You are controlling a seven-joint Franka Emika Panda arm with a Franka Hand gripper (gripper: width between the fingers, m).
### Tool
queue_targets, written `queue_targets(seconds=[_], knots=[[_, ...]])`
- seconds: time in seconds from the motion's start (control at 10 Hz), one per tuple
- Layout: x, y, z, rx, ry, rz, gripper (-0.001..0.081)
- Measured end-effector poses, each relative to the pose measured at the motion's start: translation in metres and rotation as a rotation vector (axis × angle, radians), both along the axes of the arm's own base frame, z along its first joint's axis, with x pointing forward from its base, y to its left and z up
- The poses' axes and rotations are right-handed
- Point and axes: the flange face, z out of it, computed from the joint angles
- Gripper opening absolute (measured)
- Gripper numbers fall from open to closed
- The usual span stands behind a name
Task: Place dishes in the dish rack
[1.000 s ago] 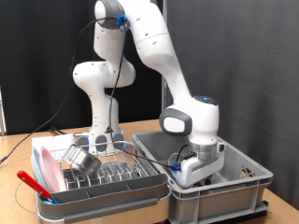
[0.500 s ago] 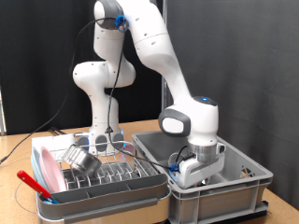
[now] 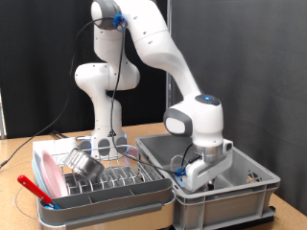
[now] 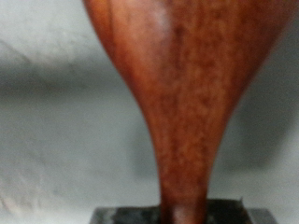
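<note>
The gripper (image 3: 195, 178), down in the grey crate (image 3: 251, 180), has its fingers clamped on the spoon (image 4: 187, 84) — looks light, stiff wood, easiest grabbed by the narrow neck.

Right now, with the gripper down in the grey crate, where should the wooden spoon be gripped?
Probably the narrow neck of the wooden spoon, where its flared bowl tapers: the wide part looks too broad to span. It seems to lie on the grey crate floor, so the gripper should come from above.
</note>
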Motion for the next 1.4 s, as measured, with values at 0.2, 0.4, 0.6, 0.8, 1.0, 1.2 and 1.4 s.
queue_targets(seconds=[0.2, 0.4, 0.6, 0.8, 1.0, 1.2, 1.4], knots=[[0.002, -0.001, 0.026, 0.053, 0.021, 0.004, 0.0077], [-0.001, -0.008, 0.055, 0.068, 0.053, -0.007, 0.0077], [-0.004, -0.017, 0.083, 0.089, 0.071, -0.035, 0.0077], [-0.006, -0.028, 0.111, 0.133, 0.053, -0.069, 0.0077], [-0.01, -0.04, 0.136, 0.157, 0.055, -0.102, 0.0077], [-0.018, -0.051, 0.159, 0.144, 0.062, -0.135, 0.0077], [-0.023, -0.051, 0.151, 0.149, 0.135, -0.154, 0.0077]])
